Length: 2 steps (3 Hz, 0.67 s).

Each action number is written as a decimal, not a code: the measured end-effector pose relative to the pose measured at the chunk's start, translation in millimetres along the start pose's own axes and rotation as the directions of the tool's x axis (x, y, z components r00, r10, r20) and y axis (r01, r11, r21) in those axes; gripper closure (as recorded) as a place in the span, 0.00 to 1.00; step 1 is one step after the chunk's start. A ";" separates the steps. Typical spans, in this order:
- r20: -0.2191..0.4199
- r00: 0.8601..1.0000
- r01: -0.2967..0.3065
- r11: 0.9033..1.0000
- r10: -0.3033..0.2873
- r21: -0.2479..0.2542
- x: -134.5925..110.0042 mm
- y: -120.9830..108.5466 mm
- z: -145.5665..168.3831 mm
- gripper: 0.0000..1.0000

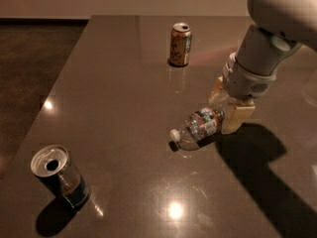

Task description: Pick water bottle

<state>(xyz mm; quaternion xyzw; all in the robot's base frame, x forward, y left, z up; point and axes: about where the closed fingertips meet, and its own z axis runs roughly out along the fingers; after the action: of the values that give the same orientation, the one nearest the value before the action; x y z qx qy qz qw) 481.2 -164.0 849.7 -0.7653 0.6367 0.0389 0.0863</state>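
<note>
The water bottle point(200, 127) is a small clear ribbed bottle with a red, white and blue-green label. It lies on its side on the dark table point(124, 83), with its white cap point(174, 134) pointing to the lower left. My gripper point(226, 107) reaches down from the white arm at the upper right. It is open, with one tan finger point(237, 117) in front of the bottle's base end and the other point(217, 92) behind it. The bottle's base is partly hidden between them, and the bottle rests on the table.
An orange-brown can point(180, 44) stands upright at the back of the table. A silver-topped blue can point(59, 176) stands at the front left near the table's left edge. The arm's shadow falls to the right of the bottle. The dark floor lies beyond the left edge.
</note>
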 end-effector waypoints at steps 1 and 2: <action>0.018 1.000 0.006 1.000 -0.006 -0.001 1.6 1.6 -10.7 0.63; 0.051 0.999 -0.004 1.000 0.004 0.002 -0.4 -2.4 -34.5 0.87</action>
<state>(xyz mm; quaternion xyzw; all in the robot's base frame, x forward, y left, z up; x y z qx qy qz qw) 481.7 -169.4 883.8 -0.7626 0.6359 0.0582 0.1032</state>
